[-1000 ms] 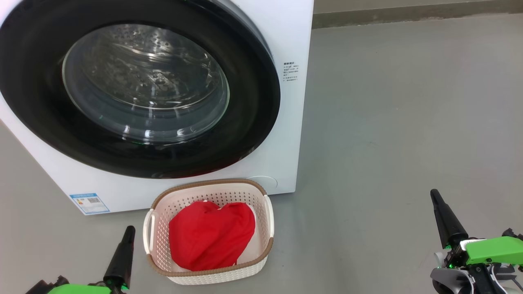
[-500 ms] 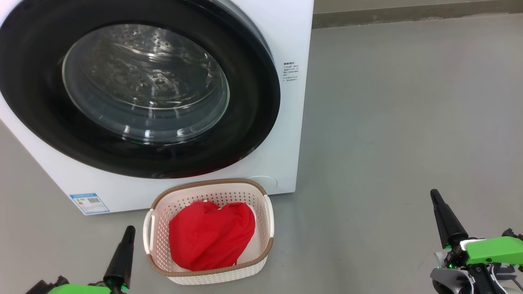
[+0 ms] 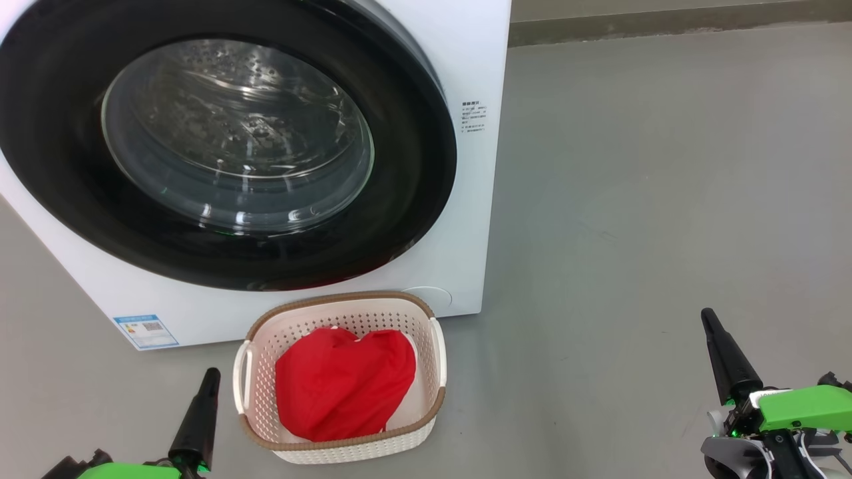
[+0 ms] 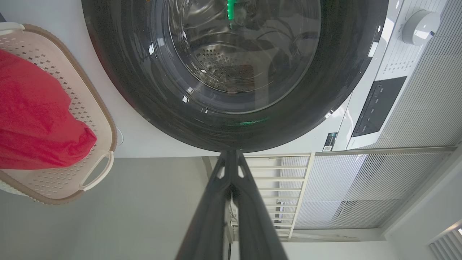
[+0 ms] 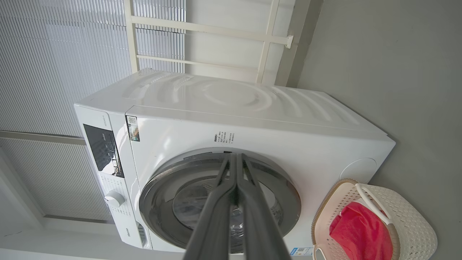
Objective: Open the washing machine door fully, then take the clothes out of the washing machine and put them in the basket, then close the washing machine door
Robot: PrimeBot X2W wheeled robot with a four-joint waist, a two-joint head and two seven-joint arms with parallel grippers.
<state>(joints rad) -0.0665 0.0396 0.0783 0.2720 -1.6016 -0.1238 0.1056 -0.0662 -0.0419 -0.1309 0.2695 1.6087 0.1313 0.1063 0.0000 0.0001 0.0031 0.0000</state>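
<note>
Red clothes (image 3: 343, 386) lie heaped in the basket (image 3: 437, 359), which stands on the floor (image 3: 632, 199) just in front of the washing machine (image 3: 469, 60), whose door (image 3: 413, 166) sits shut against its front. Either side of the basket, the left pincer (image 3: 211, 374) near it and the right pincer (image 3: 707, 315) well apart, both have their fingers pressed together on nothing.

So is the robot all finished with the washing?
Looks finished. The red clothes lie in the basket, and the door looks shut on the washing machine. Nothing is in hand: the left hand and right hand are shut and empty. Nothing seems left.
</note>
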